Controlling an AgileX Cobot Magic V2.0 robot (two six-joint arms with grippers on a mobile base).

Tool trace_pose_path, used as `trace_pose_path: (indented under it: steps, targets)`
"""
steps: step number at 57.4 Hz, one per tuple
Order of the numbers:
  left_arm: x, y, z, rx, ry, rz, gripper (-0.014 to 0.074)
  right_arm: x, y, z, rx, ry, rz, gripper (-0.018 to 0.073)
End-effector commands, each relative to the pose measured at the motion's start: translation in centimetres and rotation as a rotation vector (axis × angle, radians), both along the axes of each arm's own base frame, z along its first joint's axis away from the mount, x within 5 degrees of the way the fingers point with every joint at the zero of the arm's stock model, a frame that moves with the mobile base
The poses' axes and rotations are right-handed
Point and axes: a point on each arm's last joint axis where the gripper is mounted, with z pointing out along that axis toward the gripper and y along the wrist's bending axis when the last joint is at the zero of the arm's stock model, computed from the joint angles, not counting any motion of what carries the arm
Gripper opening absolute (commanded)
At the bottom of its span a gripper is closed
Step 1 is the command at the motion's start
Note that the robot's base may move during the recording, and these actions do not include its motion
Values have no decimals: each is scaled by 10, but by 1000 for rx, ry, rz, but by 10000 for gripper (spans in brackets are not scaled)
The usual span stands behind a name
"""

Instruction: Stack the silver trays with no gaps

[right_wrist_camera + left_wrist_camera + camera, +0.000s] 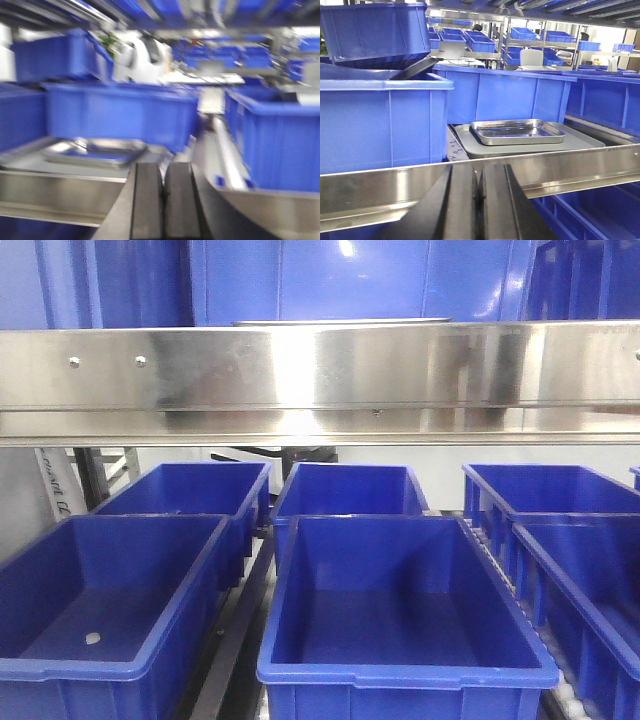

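Overhead, a long steel rack beam (320, 380) crosses the front view, with deep blue bins (400, 600) in rows on the shelf below it. Behind the beam only a thin silver edge shows — too little to tell what it is.

From the left wrist view, a silver tray (517, 131) lies flat on a larger grey tray (580, 140), both on the upper shelf between tall blue bins. The left end effector (479, 200) sits at the bottom of that view, clenched, its two dark fingers (457, 205) pressed together with nothing between them. The silver tray is ahead of it and slightly to the right, beyond the steel beam, well apart from the fingertips.

The right wrist view is blurred. The right end effector (163, 205) is also clenched on nothing, fingers side by side. A tray (97, 152) — shiny, shallow — lies ahead and to its left past the beam, not touching it.
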Motion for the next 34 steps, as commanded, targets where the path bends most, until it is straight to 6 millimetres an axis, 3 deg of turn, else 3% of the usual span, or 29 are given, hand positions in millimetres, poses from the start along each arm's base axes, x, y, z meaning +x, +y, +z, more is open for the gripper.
trace_pose_path:
  steps: [1,11,24,34]
  targets:
    - [-1,0,1,-4,-10,1,-10,12,-1,-14,-20,-17,-62,-81]
    - [-1,0,1,-4,-10,1,-10,36,-5,-48,-18,-46,-137,-81]
    - [-1,0,1,-4,-10,1,-10,53,-8,-84,-18,-126,-157,-81]
    - [-1,0,1,-4,-10,1,-10,61,-9,-120,13,-50,-156,-81]
